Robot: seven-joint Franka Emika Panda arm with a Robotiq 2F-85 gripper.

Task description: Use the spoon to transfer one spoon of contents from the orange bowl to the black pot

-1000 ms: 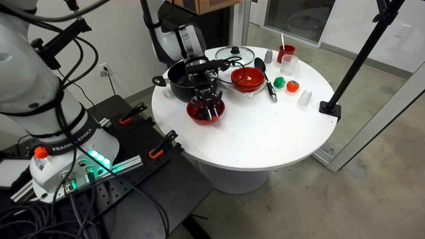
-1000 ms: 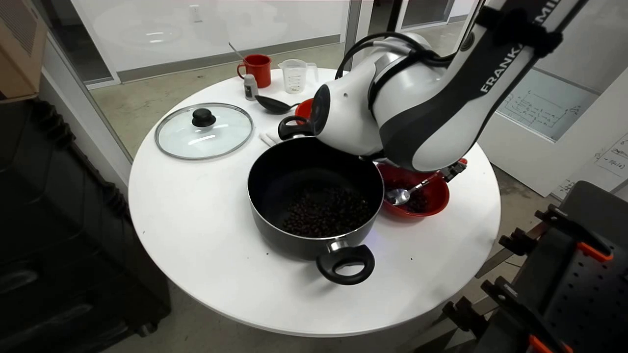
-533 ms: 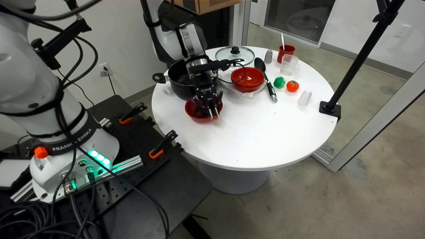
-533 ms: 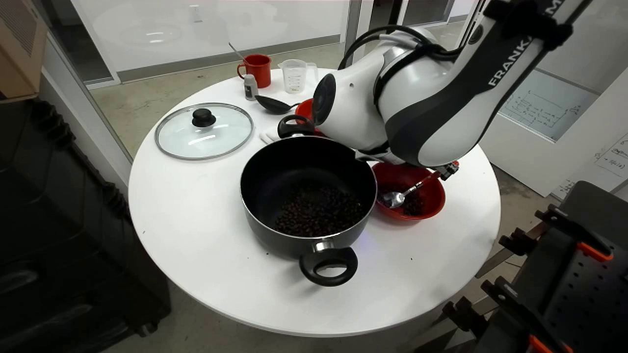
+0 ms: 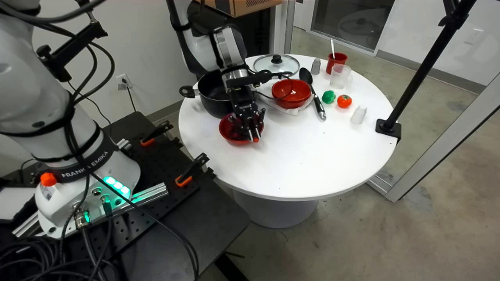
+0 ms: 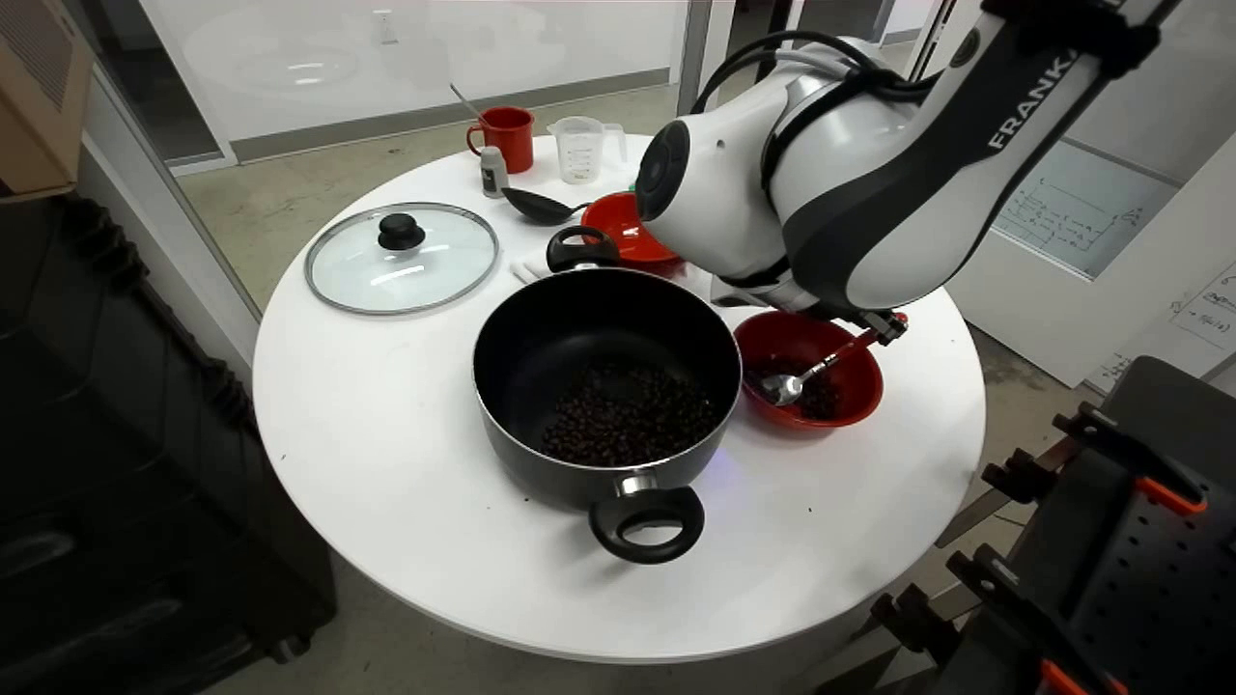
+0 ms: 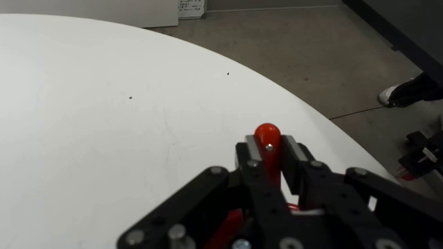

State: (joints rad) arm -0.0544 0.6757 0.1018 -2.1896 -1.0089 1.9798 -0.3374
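My gripper [image 7: 270, 147] is shut on the red handle of the spoon [image 7: 268, 133], whose end sticks up between the pads. In the exterior views the gripper [image 5: 254, 134] is above the near rim of the orange bowl [image 5: 225, 129]. The spoon's metal head [image 6: 784, 388] slants down into that bowl [image 6: 861, 384], over dark beans [image 6: 823, 398]. I cannot tell whether the head holds beans. The black pot [image 6: 536, 473] stands right beside the bowl, with dark beans [image 6: 628, 415] on its bottom; it also shows behind the wrist [image 5: 213, 104].
A brighter orange-red bowl [image 5: 291, 93] stands on a cloth behind the gripper. A glass lid [image 6: 401, 265], black ladle [image 5: 306, 76], tomato [image 5: 344, 101], green item [image 5: 328, 96], red mug [image 6: 509, 140], and measuring cup [image 6: 579, 150] are on the round white table [image 5: 304, 164].
The pot shifted slightly left in an exterior view, then stayed. The bowl shifted with it, then slightly back. The arm moved to the right there, with the spoon still held.
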